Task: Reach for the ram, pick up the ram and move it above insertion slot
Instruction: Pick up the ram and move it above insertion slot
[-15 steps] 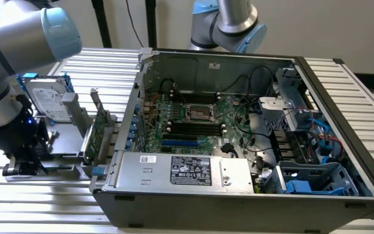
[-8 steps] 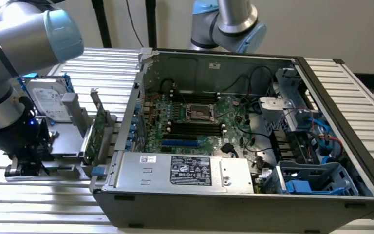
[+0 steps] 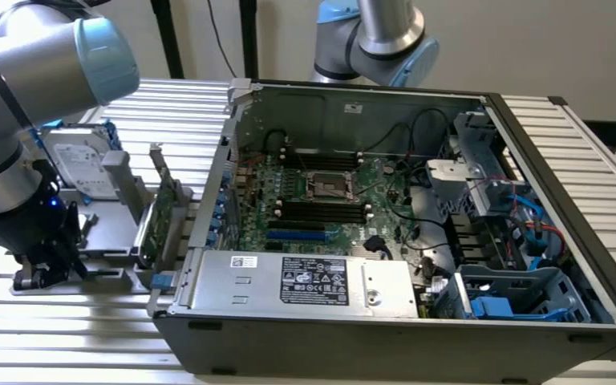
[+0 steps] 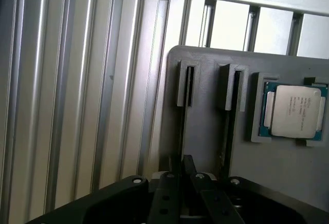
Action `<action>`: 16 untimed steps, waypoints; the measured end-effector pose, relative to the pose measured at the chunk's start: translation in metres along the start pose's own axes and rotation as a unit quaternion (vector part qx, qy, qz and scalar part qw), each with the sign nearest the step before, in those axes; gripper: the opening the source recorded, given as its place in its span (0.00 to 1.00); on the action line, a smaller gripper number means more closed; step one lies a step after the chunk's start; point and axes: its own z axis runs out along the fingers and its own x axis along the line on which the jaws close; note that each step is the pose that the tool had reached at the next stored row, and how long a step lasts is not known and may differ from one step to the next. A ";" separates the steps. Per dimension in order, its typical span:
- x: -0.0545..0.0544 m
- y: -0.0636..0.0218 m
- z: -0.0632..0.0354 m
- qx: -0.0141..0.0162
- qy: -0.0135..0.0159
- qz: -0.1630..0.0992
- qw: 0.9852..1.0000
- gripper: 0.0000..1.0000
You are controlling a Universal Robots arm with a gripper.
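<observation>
At the exterior view's left, the gripper [image 3: 42,273] [image 4: 182,165] sits low over a grey holder [image 4: 205,131]; it is shut; the ram [image 4: 181,126] stands edge-on in a holder slot, right at the gripper; expansion card [image 3: 158,220] just right; open computer case [image 3: 394,345] farther right.
</observation>
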 end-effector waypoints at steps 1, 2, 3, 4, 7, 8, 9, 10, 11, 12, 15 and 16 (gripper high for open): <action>0.000 0.0000 0.0000 0.000 0.000 0.000 1.000 0.14; 0.000 -0.0001 0.0001 0.000 0.000 0.000 1.000 0.14; 0.000 -0.0001 0.0001 0.000 0.000 0.000 1.000 0.14; 0.000 -0.0002 0.0001 -0.001 0.000 0.000 1.000 0.14; 0.000 -0.0003 -0.0002 -0.001 0.000 0.000 1.000 0.14; 0.000 -0.0004 -0.0006 -0.001 0.000 0.000 1.000 0.14; 0.000 -0.0004 -0.0011 -0.001 0.000 0.000 1.000 0.14; 0.000 -0.0005 -0.0017 -0.001 0.000 0.000 1.000 0.14; 0.000 -0.0005 -0.0023 -0.001 0.000 0.000 1.000 0.14; 0.000 -0.0005 -0.0029 -0.001 0.000 0.000 1.000 0.14; 0.000 -0.0006 -0.0046 -0.001 0.000 0.000 1.000 0.14; 0.000 -0.0007 -0.0053 -0.001 0.000 0.000 1.000 0.14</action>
